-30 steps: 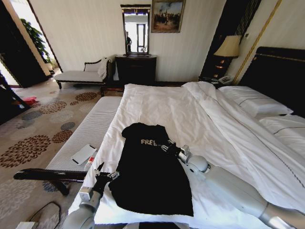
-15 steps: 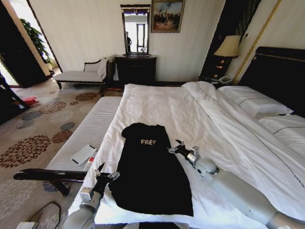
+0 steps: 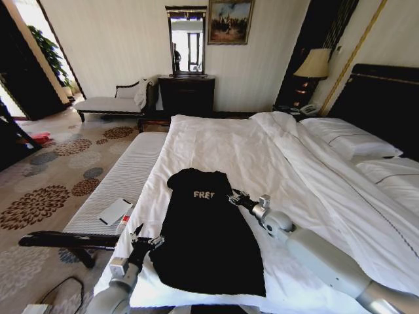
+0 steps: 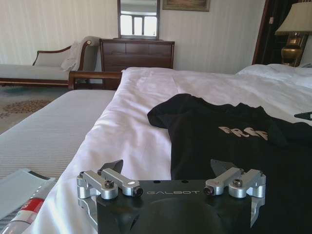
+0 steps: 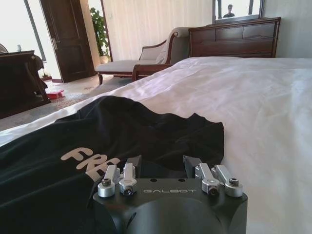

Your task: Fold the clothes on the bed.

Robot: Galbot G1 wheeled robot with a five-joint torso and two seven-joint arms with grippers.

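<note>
- Black short-sleeved T-shirt (image 3: pixel 206 229) with white chest lettering lies flat on your large bed's white duvet (image 3: pixel 275 163), near the foot edge.
- Your right gripper (image 3: pixel 234 197) sits at the shirt's right edge beside the lettering, fingers half open with nothing between them.
- Your left gripper (image 3: pixel 139 237) rests at the shirt's lower left corner, fingers wide apart.
- Beside the bed you have a narrow white padded bench (image 3: pixel 118 183) carrying a flat white packet (image 3: pixel 114 211).
- Farther off stand a dark wooden dresser (image 3: pixel 187 95), a pale chaise longue (image 3: pixel 114 101) and a bedside lamp (image 3: pixel 313 65).
- Folded fabric hides the lettering's last characters.
</note>
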